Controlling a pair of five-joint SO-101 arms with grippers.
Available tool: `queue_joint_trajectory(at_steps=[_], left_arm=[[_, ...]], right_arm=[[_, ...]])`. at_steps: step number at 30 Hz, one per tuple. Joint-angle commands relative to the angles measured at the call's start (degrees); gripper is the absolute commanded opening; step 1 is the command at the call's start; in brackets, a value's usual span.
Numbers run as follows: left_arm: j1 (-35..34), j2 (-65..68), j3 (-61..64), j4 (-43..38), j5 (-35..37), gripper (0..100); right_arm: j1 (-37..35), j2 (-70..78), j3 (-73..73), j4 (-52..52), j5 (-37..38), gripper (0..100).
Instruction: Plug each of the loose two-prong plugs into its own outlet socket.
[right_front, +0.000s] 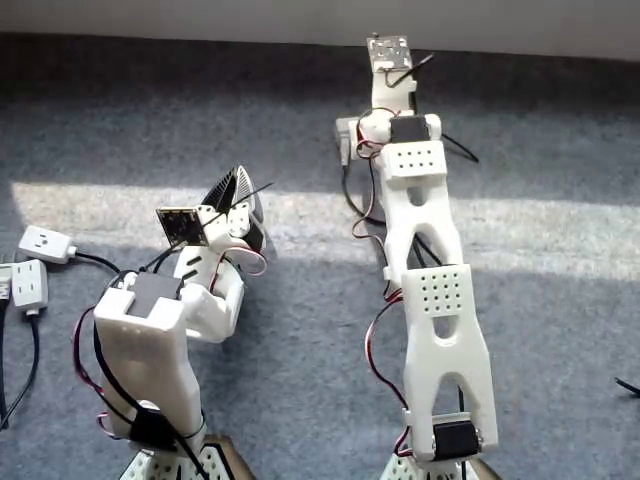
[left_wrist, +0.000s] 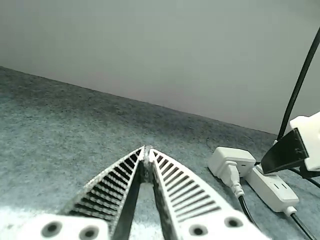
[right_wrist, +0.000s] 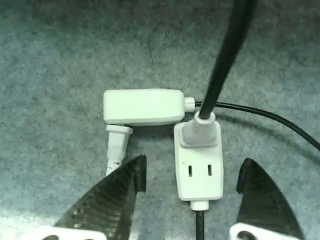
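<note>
Left edge of the tabletop (right_front: 300, 400): two white socket blocks side by side. One block (right_front: 45, 243) sits nearer the far edge, with a black cord leading off it. The second block (right_front: 28, 283) lies just beside it. Cannot tell whether any plug there is loose.

Left arm (right_front: 150, 340) is at the near-left of the tabletop. The left gripper (left_wrist: 146, 152) is pressed together with nothing in it, raised off the surface and aimed at the far edge. This arm is the nearer one to the left-edge blocks but points away from them.

Right arm (right_front: 425, 230) is stretched out to the far edge. The right gripper (right_wrist: 194, 169) is spread wide, holds nothing, and hangs over a socket strip (right_wrist: 200, 187).
- The strip lies between the two fingers and touches neither.
- Its long axis runs along the gripper's line of reach, not across it.
- One pair of slots at the gripper-side end is free and faces up.
- At the strip's far end a pale plug (right_wrist: 200, 131) on a black cord looks seated.

Just beside that end an adapter block (right_wrist: 142, 106) lies crosswise to the strip. A white plug (right_wrist: 118, 142) sticks out of its side toward one finger (right_wrist: 120, 200). It looks pushed in, but how fully I cannot tell.

Judgement: the free slots are the likely target, and the right arm is best placed for them. The two slots sit side by side across the strip, so a plug's prongs must line up that way.
</note>
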Motion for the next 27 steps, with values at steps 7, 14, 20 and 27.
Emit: queue_joint_trajectory(at_steps=[7, 14, 20, 27], left_arm=[[1.1, -0.75, -0.04, -1.14, 0.09, 1], [1.01, -1.19, -0.04, -1.23, 0.09, 1], [1.1, -1.1, -0.13, -1.05, 0.09, 1], [1.98, -0.75, -0.4, -1.05, 0.09, 1]], right_arm=[[9.01, -8.48, -15.69, 18.24, -0.09, 27.6], [23.25, -11.03, -21.14, 27.65, 8.44, 27.6], [40.48, -10.95, -21.05, 27.74, 18.11, 27.6], [57.36, -10.95, -14.64, 27.56, 27.25, 27.6]])
